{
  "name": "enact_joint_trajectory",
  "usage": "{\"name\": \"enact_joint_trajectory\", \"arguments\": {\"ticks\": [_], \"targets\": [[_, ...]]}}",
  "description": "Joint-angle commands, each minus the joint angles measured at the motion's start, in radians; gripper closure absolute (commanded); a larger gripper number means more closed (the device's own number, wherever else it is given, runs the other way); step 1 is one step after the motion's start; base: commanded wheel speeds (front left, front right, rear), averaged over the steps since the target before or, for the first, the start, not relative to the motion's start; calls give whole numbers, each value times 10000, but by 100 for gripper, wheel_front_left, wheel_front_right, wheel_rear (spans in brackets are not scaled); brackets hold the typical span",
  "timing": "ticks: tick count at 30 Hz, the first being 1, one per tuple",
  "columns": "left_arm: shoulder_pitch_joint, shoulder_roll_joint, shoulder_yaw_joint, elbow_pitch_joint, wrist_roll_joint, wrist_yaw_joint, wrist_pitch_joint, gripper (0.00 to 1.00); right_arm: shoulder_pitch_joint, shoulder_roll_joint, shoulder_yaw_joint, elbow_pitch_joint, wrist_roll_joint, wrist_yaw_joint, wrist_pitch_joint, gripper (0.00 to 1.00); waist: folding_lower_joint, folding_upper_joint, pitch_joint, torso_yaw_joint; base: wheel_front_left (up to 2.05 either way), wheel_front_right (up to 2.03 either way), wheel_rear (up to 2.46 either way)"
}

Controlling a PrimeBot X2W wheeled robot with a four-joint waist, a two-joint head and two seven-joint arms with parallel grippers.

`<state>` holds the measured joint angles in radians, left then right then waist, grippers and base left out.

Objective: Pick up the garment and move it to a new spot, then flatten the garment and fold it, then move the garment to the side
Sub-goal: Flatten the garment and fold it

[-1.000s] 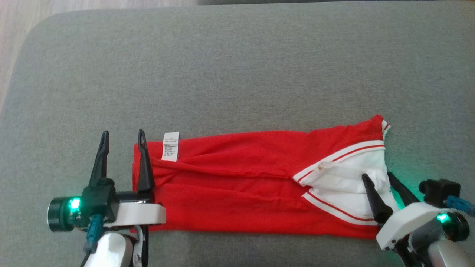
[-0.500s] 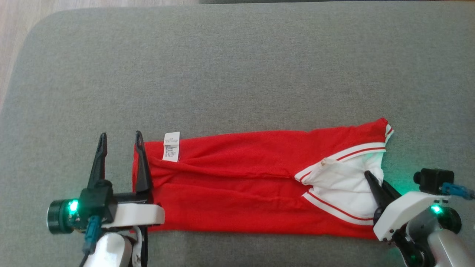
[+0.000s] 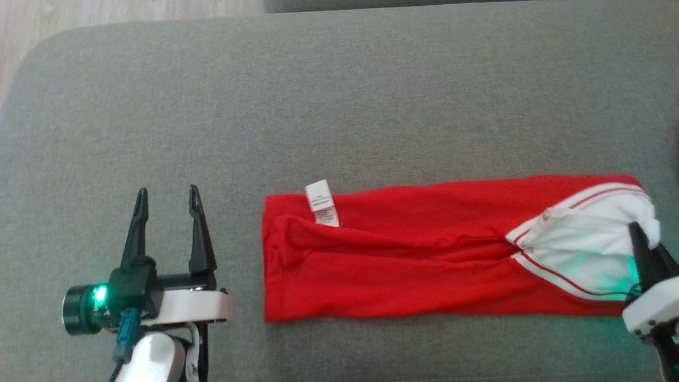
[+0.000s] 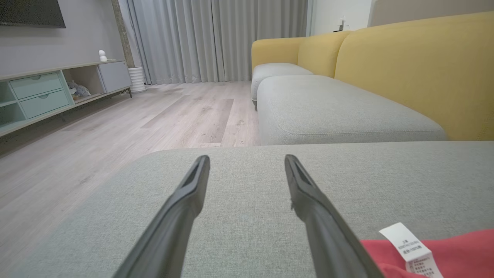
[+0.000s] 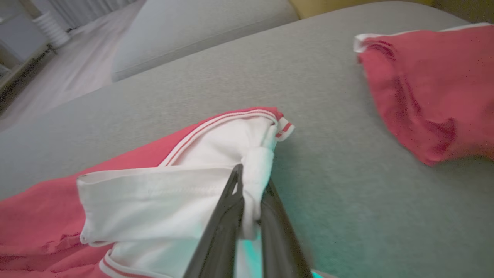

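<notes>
Head view gives you the red garment [image 3: 403, 260] full length, lying crosswise on the near part of the grey cushion [image 3: 339, 95], its white-lined, striped end [image 3: 578, 249] at your right. There the right gripper [image 3: 639, 233] is mostly cut off by the frame edge. The right wrist view settles it: right gripper [image 5: 251, 175] clamped tight on a bunched fold of that white fabric.

The left gripper [image 3: 167, 189] has its fingers spread wide with nothing between them. It sits clear of the garment's left edge, grey fabric between. Left wrist view puts the white care label [image 4: 409, 247] just beside the right-hand finger.

Right wrist view adds another red cloth [image 5: 432, 88], apart on the cushion. You cannot tell if it is a separate item.

Surface: grey woven upholstery, rounded corner. Room, from the left wrist view: yellow sofa [image 4: 405, 69], pale wood floor [image 4: 135, 123], grey curtains [image 4: 216, 38], low cabinet [image 4: 38, 92] with drawers.
</notes>
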<state>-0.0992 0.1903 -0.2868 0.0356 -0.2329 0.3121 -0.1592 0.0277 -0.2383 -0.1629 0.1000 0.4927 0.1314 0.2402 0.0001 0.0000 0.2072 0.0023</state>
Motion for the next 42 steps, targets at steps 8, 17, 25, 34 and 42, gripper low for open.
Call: {"name": "enact_joint_trajectory", "arguments": {"ticks": [8,17,25,34,42], "targets": [[-190,262,376,-389,-187,65,78,0,-349,-146,1055,-2312,-471,-7,1071,100,-1,0,-286,-99,0,0,0],[-177,170,193,-236,-322,-33,64,0,-1742,1203,4789,-2457,730,-7,2055,100,-1,0,-623,380,0,0,0],[-146,-32,-14,-76,-433,-70,-41,0,-2872,1816,7085,-475,1818,-7,1008,100,-1,0,-490,1182,0,0,0],[-288,-146,-41,155,-508,-34,-273,0,-3885,1875,8161,627,2251,-7,-948,0,-1,0,-147,1394,0,0,0],[-404,-101,16,256,-537,11,-362,0,-4499,1059,8082,-560,1654,-7,-3420,0,-1,0,-74,1061,0,0,0]]}}
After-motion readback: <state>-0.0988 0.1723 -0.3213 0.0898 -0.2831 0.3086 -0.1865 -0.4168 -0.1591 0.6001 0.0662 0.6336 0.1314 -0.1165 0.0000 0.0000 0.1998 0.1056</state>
